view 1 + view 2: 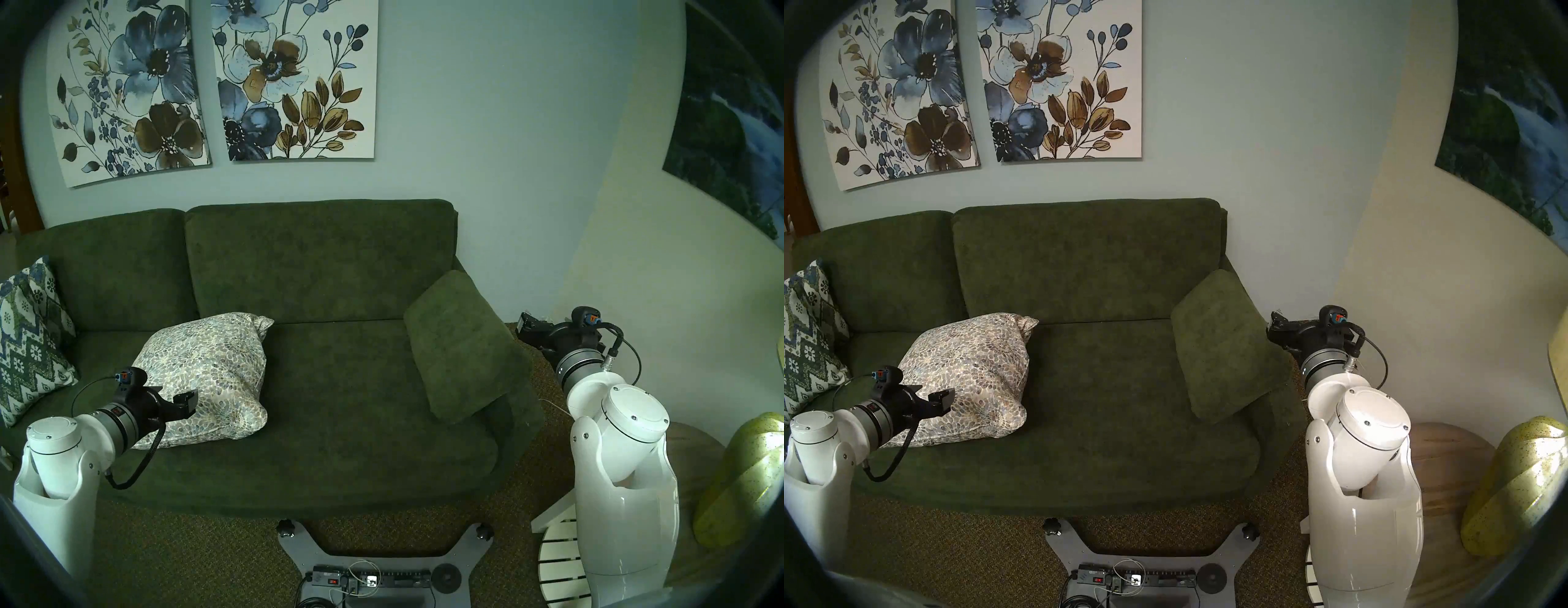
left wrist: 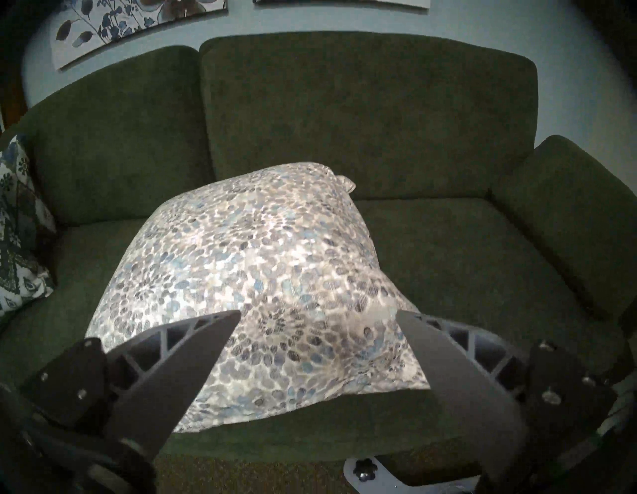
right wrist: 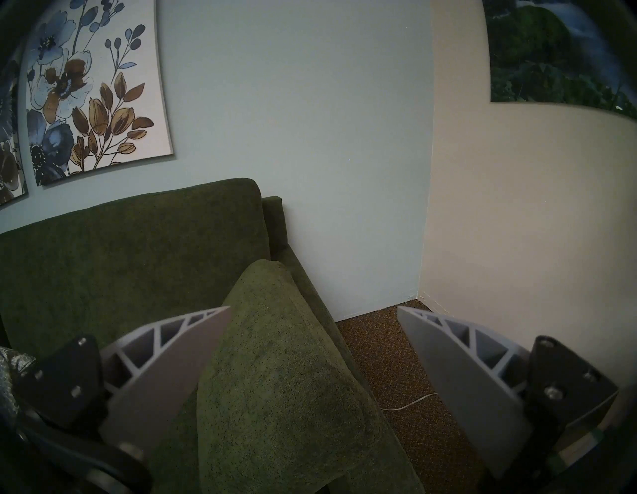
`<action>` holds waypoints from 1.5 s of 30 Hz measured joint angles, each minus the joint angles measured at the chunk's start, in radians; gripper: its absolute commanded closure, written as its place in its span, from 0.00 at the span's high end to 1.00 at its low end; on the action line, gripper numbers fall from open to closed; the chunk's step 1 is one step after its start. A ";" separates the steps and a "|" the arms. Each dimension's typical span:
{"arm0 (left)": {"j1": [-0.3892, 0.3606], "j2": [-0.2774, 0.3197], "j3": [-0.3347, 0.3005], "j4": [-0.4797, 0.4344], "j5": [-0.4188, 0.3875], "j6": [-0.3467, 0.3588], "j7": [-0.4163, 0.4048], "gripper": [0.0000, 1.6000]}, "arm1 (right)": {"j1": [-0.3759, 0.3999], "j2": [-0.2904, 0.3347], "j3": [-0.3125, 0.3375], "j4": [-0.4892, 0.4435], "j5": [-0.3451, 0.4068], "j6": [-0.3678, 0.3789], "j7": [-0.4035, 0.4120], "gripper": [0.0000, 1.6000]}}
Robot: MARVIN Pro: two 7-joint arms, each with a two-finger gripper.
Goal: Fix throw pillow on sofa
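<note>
The left claw (image 2: pixel 317 345), spread wide, hovered near the throw pillow's (image 1: pixel 208 373) 5 o'clock corner on the sofa (image 1: pixel 360 382); next, it needed to pinch that corner.

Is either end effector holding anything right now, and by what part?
Nothing is held. Left end effector is open short of the throw pillow; right end effector is open, empty.

Left arm (image 1: pixel 63 441): low at the view's left, forearm angled forward and down. Left gripper (image 2: pixel 317 320) jaws spread wide, nothing between the fingers (image 2: pixel 193 352).

Right arm (image 1: pixel 615 433): raised at the view's right, wrist near level, pointing forward. Right gripper (image 3: pixel 313 310) jaws also wide apart, fingers (image 3: pixel 458 355) empty.
</note>
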 measured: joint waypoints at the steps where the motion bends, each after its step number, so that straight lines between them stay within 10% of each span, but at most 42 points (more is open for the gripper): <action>1: -0.002 0.003 0.007 0.005 0.001 0.002 0.000 1.00 | 0.000 0.000 0.000 0.000 0.000 0.000 0.000 1.00; 17: -0.114 -0.021 0.155 -0.012 0.040 0.104 0.182 1.00 | 0.000 0.000 0.000 0.000 0.000 0.000 0.000 1.00; 30: -0.243 -0.098 0.234 -0.030 0.008 0.315 0.393 1.00 | 0.000 0.000 0.000 0.000 0.000 0.000 0.000 1.00; 45: -0.310 -0.090 0.303 0.064 -0.024 0.332 0.394 1.00 | 0.000 0.000 0.000 0.000 0.000 0.000 0.000 1.00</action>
